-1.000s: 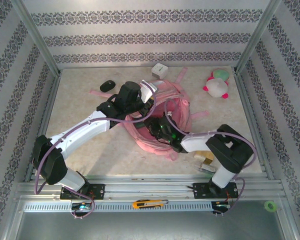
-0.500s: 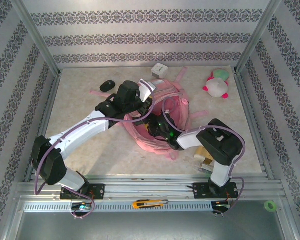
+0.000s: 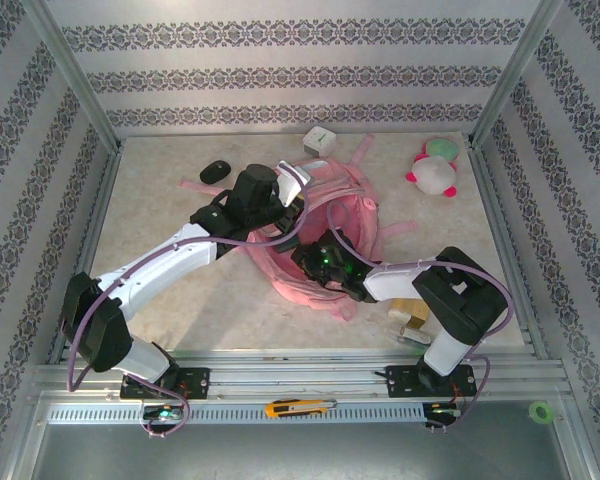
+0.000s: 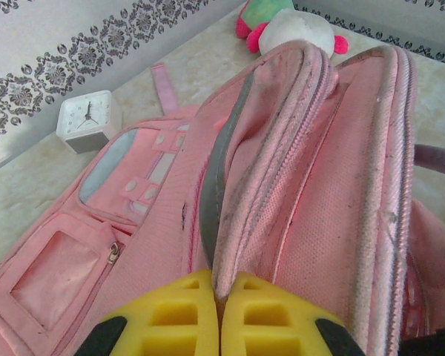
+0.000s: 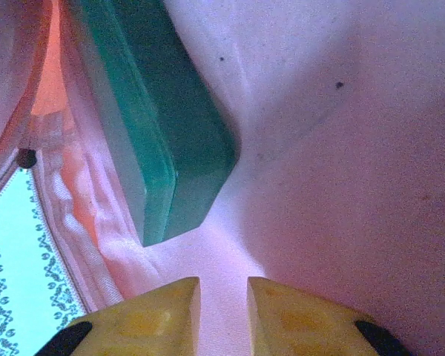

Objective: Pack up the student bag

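The bag [image 3: 352, 212] lies mid-tabletop [image 3: 220, 310], its mouth's rim clenched by the left fingers [image 4: 170, 319]. The right arm's elbow has swung back out. The right fingers [image 5: 148, 311], inside the bag, stand slightly parted beside a green box [image 5: 170, 141], gripping nothing, so that item looks delivered.

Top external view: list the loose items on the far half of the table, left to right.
small black object → white clock → plush toy
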You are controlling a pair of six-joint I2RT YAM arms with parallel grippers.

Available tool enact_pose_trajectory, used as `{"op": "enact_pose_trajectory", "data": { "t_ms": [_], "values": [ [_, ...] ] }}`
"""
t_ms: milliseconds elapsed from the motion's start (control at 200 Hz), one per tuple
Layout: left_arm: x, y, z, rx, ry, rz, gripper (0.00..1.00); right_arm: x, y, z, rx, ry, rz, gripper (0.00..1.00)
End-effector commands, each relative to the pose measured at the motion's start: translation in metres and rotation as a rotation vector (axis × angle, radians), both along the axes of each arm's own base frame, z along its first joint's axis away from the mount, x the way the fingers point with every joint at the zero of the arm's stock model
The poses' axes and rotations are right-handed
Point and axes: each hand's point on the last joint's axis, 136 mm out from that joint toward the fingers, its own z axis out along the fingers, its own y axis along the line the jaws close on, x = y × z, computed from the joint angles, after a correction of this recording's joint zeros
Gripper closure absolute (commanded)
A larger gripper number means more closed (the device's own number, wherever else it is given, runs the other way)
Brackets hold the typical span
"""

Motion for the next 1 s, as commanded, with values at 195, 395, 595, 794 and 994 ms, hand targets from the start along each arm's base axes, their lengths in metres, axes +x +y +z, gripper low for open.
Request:
{"op": "enact_pose_trajectory", "data": {
  "t_ms": [195, 395, 595, 794, 994],
  "values": [
    [0.003, 0.006, 0.063, -0.118, -0.169, 0.023, 1.0, 0.024, -0.024, 0.026, -0.027, -0.1, -0.057, 0.7],
    [0.003, 0.004, 0.063, -0.122, -0.166, 0.018, 1.0, 0.045, -0.027, 0.034, -0.023, -0.13, -0.081, 0.7],
    [0.003, 0.004, 0.064, -0.124, -0.167, 0.015, 1.0, 0.066, -0.009, 0.028, 0.005, -0.131, -0.062, 0.77],
    [0.004, 0.005, 0.063, -0.118, -0.167, 0.018, 1.0, 0.071, 0.014, 0.023, 0.048, -0.126, -0.046, 0.82],
    [0.005, 0.003, 0.061, -0.118, -0.159, 0.015, 1.0, 0.07, 0.014, 0.03, 0.056, -0.142, -0.05, 0.82]
  ]
}}
